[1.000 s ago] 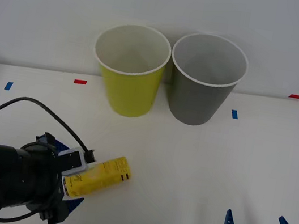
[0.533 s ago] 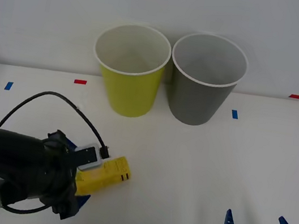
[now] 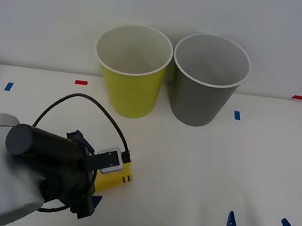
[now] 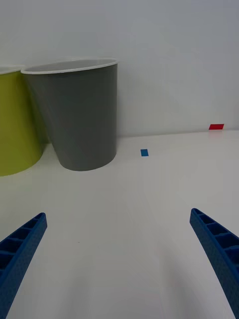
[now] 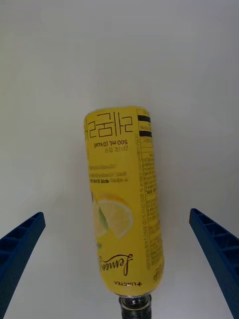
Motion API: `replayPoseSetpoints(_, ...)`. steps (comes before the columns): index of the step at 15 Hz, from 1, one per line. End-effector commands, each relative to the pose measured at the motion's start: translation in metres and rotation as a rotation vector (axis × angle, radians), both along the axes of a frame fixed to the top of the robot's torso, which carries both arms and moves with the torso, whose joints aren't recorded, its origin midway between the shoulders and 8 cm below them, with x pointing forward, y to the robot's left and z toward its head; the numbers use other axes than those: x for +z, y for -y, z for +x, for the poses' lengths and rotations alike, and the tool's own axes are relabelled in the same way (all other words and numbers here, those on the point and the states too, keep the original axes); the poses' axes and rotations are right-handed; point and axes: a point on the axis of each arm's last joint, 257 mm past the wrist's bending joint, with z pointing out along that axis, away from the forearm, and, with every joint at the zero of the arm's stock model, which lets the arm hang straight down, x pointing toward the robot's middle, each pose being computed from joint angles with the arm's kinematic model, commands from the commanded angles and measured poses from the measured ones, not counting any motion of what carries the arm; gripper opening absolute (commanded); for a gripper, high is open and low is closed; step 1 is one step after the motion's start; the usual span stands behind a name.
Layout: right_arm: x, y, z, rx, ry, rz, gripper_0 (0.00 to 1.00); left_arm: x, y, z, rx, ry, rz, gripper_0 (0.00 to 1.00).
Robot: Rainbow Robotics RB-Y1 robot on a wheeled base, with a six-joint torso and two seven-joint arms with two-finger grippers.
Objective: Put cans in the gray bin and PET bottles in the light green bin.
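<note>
White table (image 3: 200, 167) ahead of you: green bin (image 3: 131, 69) and gray bin (image 3: 207, 79) stand touching at the back, bottle (image 3: 114, 178) lying under your left gripper (image 3: 86, 180). Left wrist: open fingers (image 5: 20, 244) above the bottle. Right wrist: right gripper (image 4: 117, 264) open well away from the gray bin

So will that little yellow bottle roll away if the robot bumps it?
Probably. The small yellow-labelled plastic bottle is round and lies on its side on the smooth white table, so a nudge could roll it. It likely weighs little and may dent when squeezed. The open left pincer is still above it, too high to stop it.
</note>
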Motion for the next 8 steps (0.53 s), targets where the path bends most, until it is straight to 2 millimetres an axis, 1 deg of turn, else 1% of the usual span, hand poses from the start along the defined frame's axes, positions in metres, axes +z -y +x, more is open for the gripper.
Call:
replayPoseSetpoints(1,0.0,0.0,0.0,0.0,0.0,0.0,1.0,-0.002,0.009,0.003,-0.01,-0.01,0.003,1.0)
replayPoseSetpoints(5,0.0,0.0,0.0,0.0,0.0,0.0,1.0,-0.005,0.022,0.011,0.019,-0.034,-0.031,1.0)
replayPoseSetpoints(7,0.0,0.0,0.0,0.0,0.0,0.0,1.0,-0.006,0.024,0.016,0.064,-0.048,-0.051,1.0)
replayPoseSetpoints(8,0.0,0.0,0.0,0.0,0.0,0.0,1.0,-0.007,0.026,0.015,0.097,-0.068,-0.077,1.0)
